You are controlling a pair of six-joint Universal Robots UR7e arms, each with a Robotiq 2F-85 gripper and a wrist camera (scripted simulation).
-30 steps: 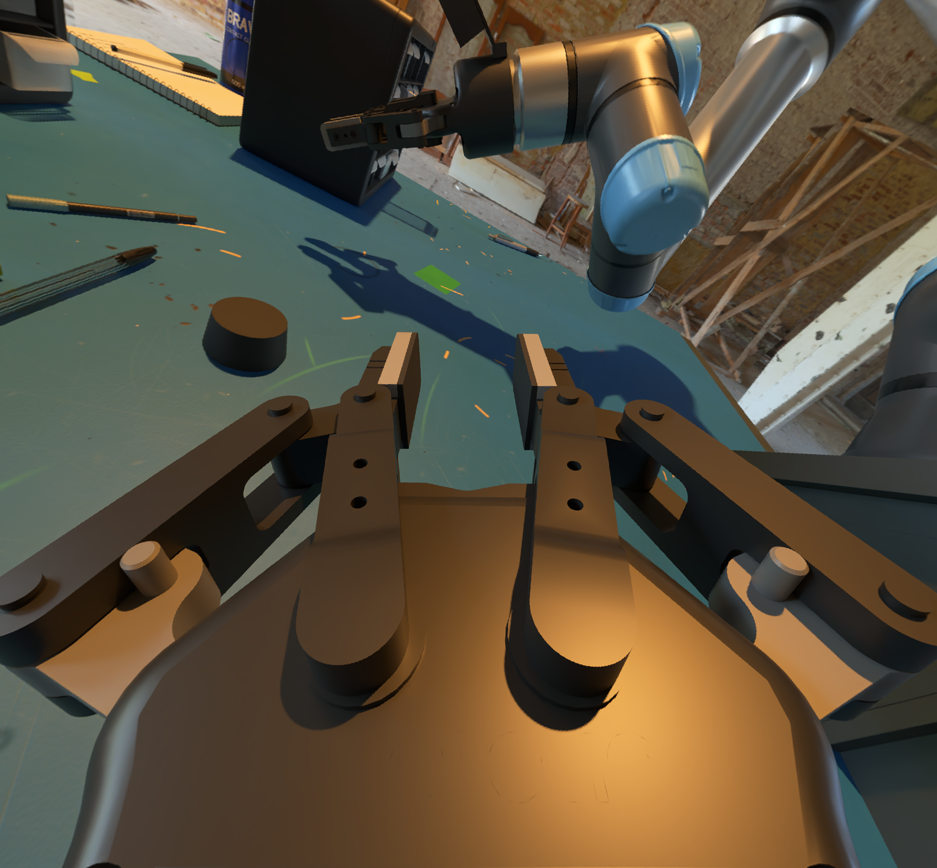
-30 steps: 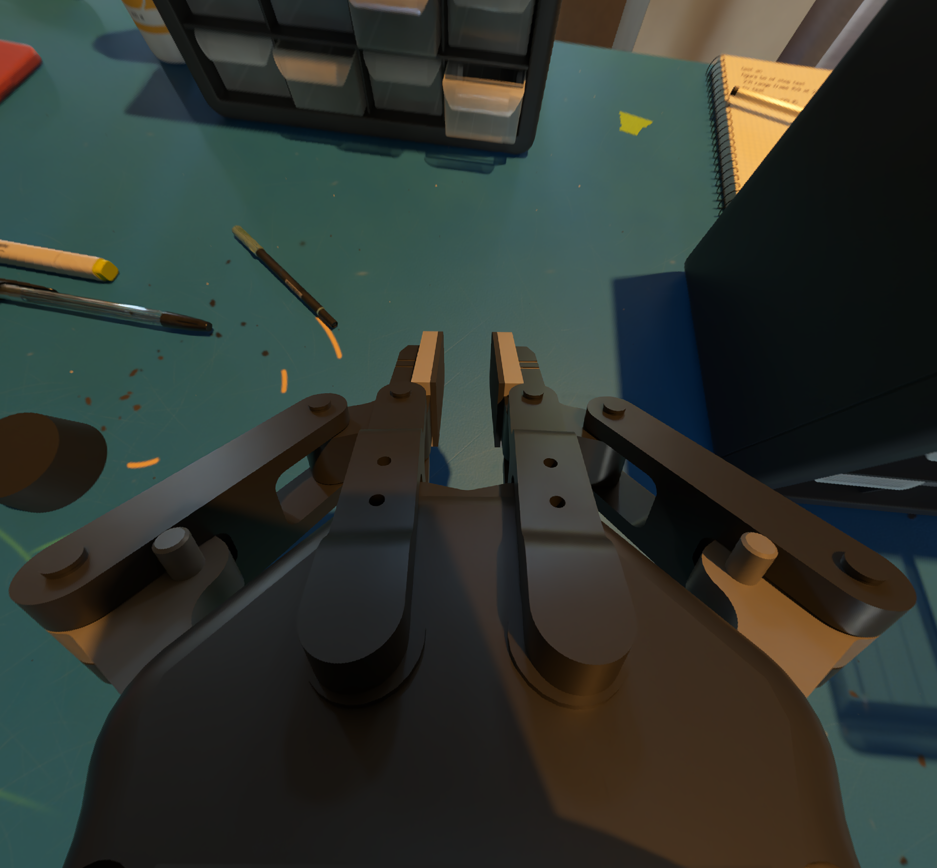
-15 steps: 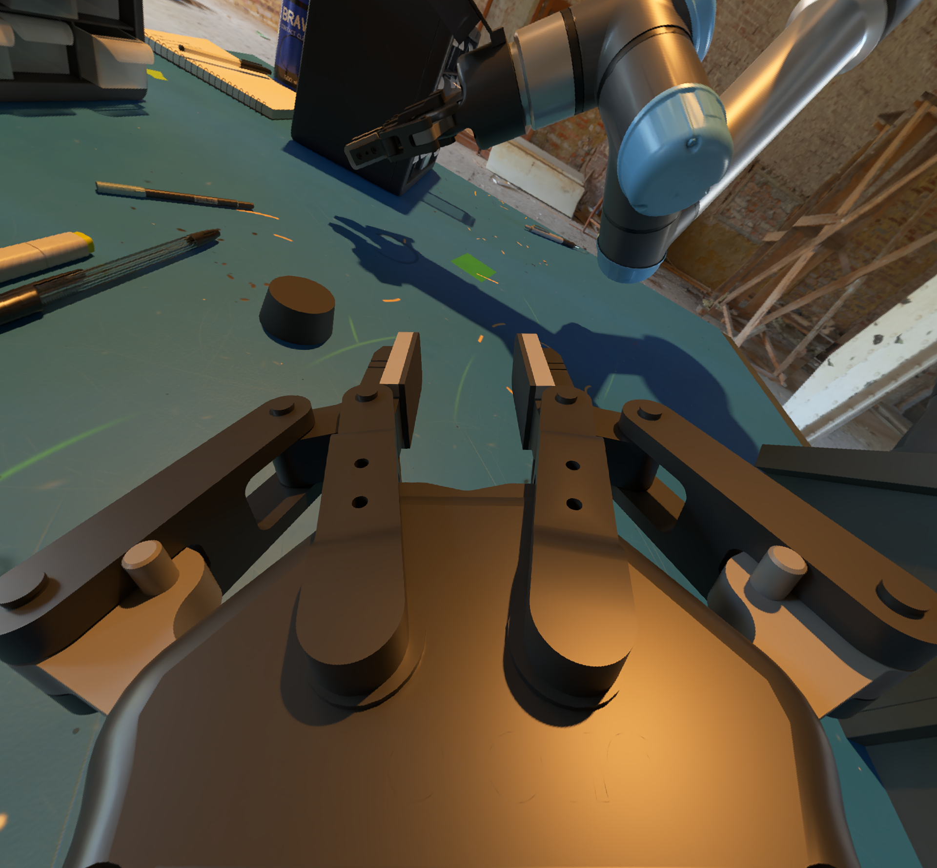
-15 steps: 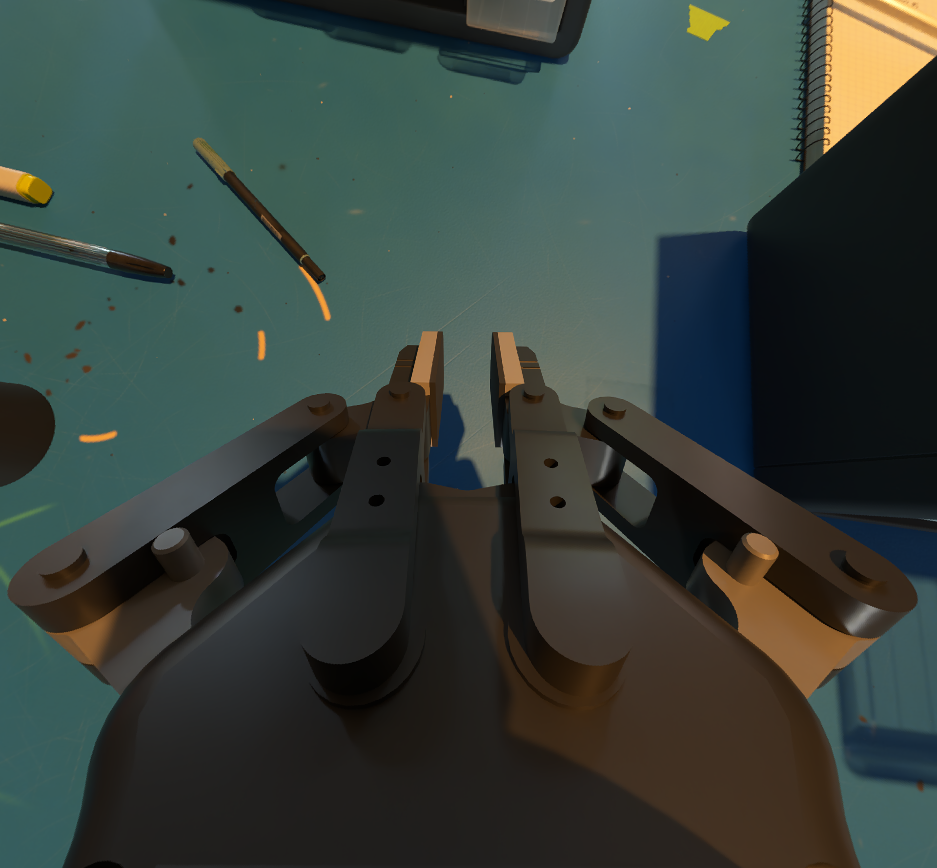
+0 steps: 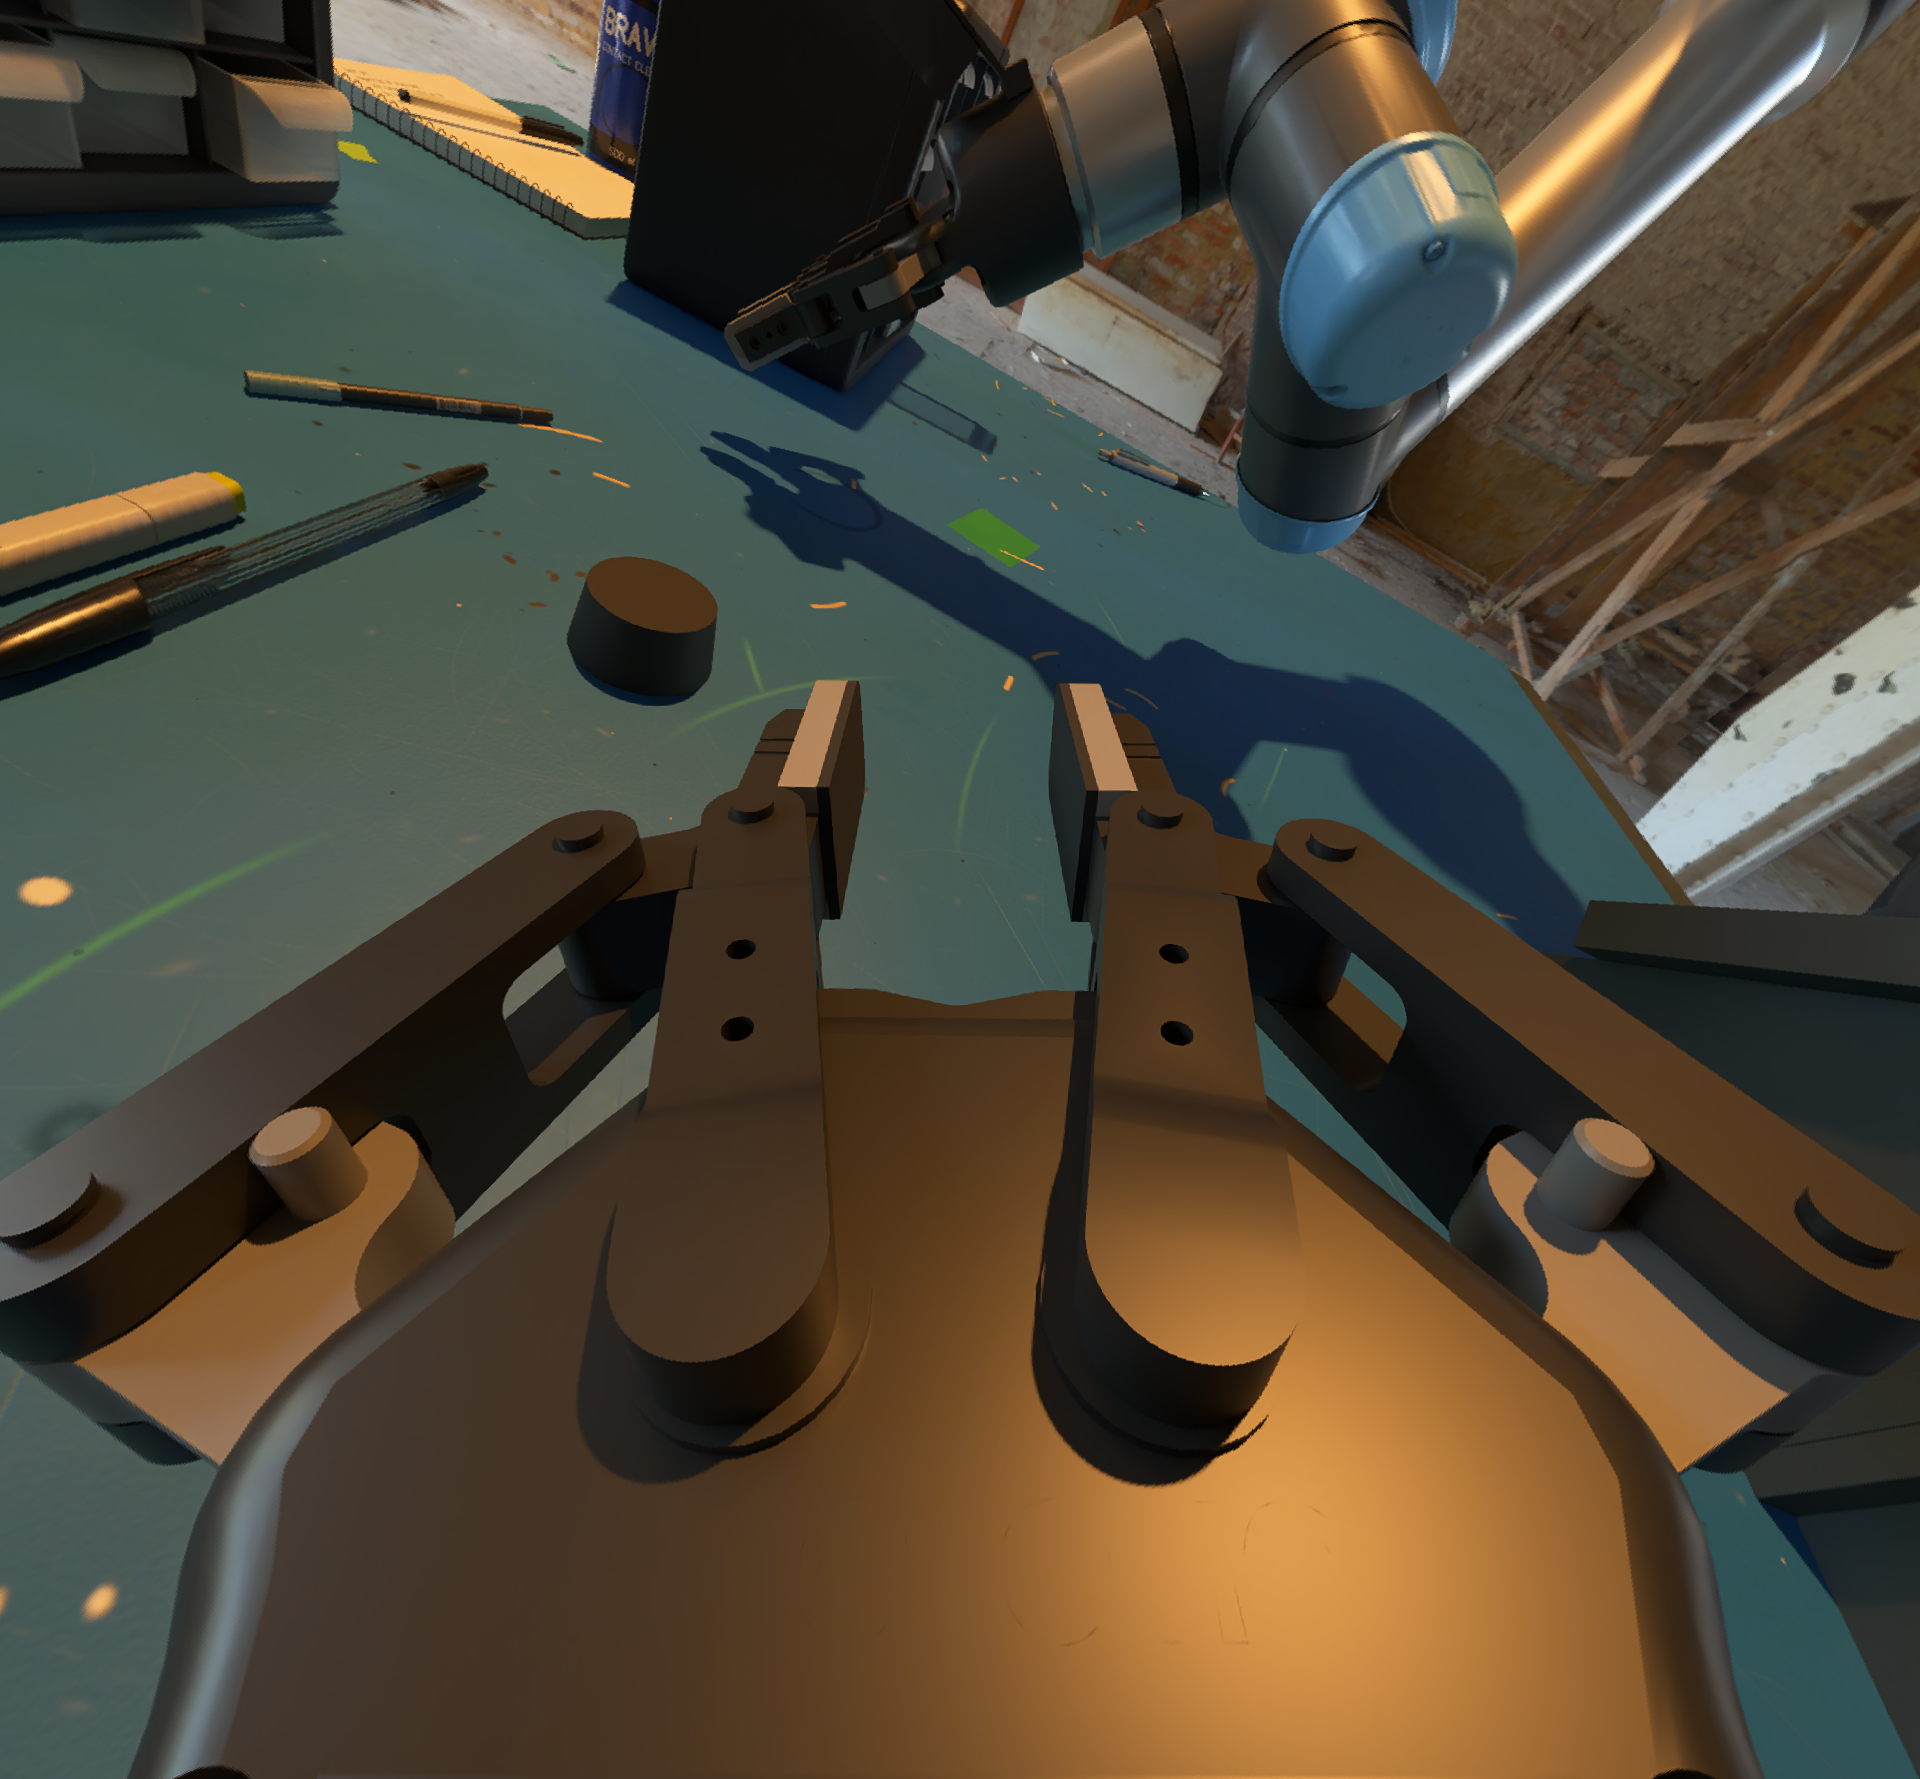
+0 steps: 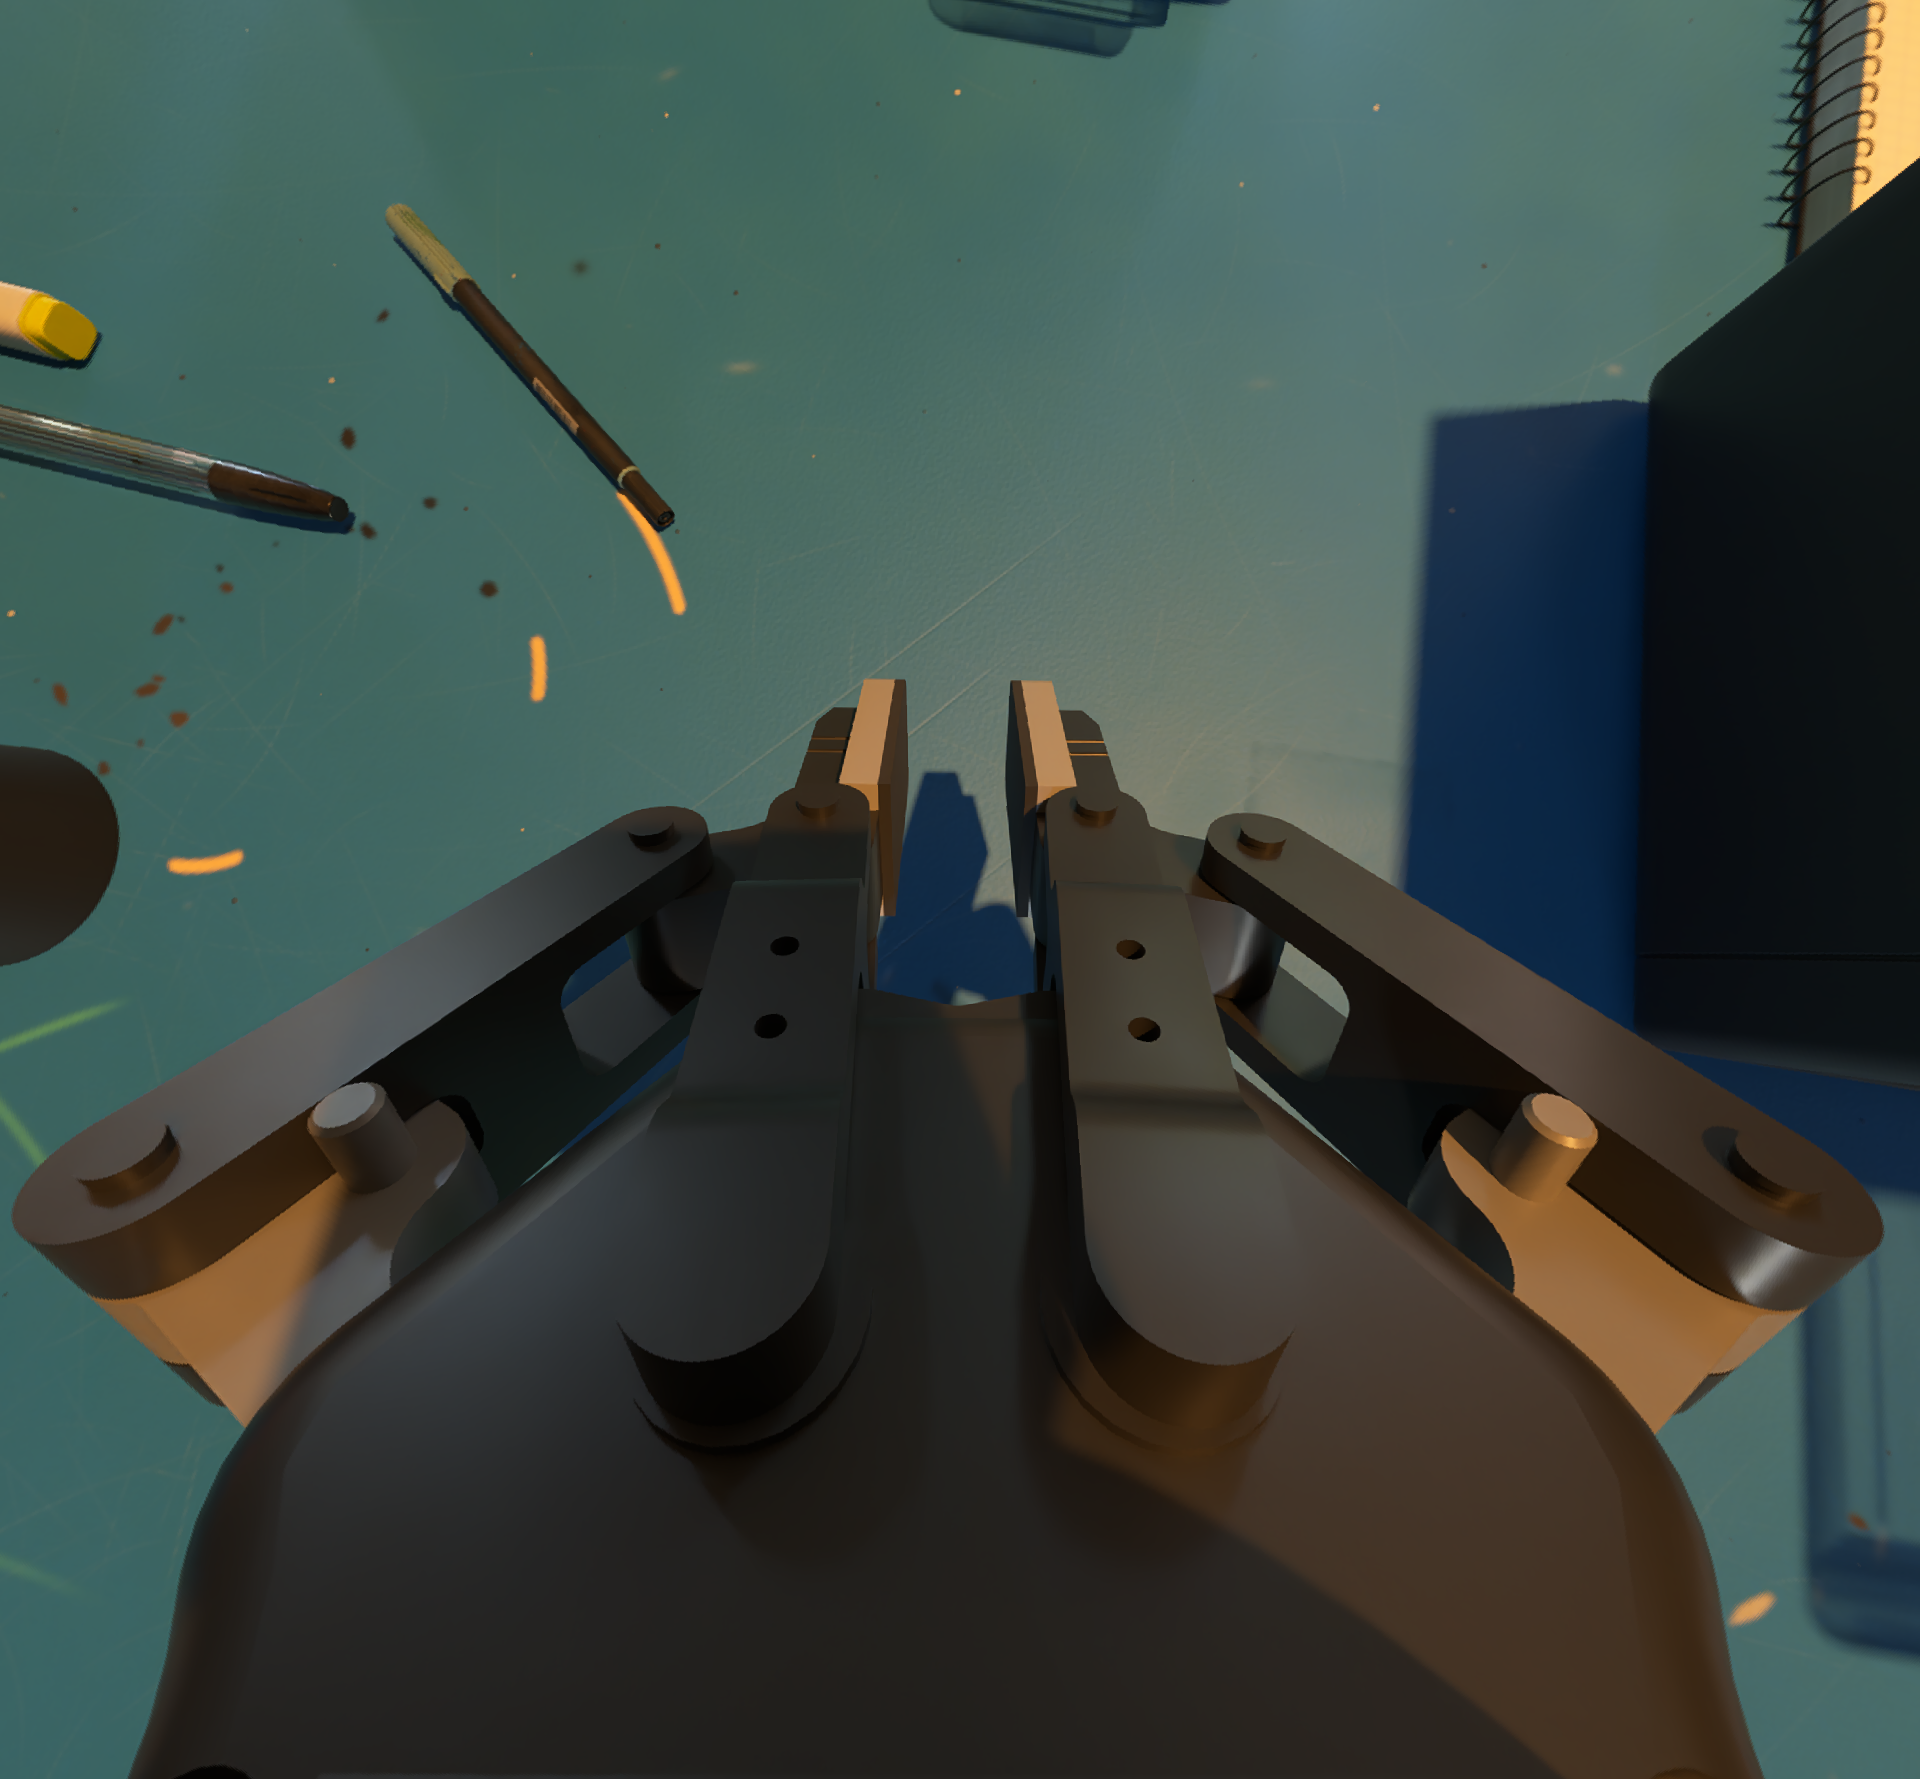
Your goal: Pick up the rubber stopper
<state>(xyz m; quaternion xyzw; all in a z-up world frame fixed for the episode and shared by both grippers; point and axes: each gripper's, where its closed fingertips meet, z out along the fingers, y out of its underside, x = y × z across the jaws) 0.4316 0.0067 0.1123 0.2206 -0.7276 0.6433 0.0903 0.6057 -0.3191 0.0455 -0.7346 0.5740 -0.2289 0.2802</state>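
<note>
The rubber stopper [image 5: 644, 626] is a short black tapered plug that stands on the teal mat [image 5: 312, 773], ahead and to the left of my left gripper [image 5: 954, 713]. The left gripper is open and empty, a little above the mat. In the right wrist view the stopper [image 6: 47, 851] is cut off by the left edge. My right gripper [image 6: 956, 706] is open by a narrow gap and empty, pointing down at bare mat. It also shows in the left wrist view [image 5: 774, 332], beyond the stopper.
Two pens [image 6: 530, 368] [image 6: 177, 472] and a yellow-tipped marker [image 6: 47, 327] lie left of the right gripper. A black box [image 6: 1787, 649], a spiral notebook [image 6: 1844, 36] and a drawer cabinet [image 5: 145, 36] stand around the mat. The mat's edge [image 5: 1590, 773] runs at the right.
The left gripper has swung toward the stopper, which now sits nearer the view's centre. The right gripper has tilted downward and lowered toward the mat. Neither gripper's opening has changed.
</note>
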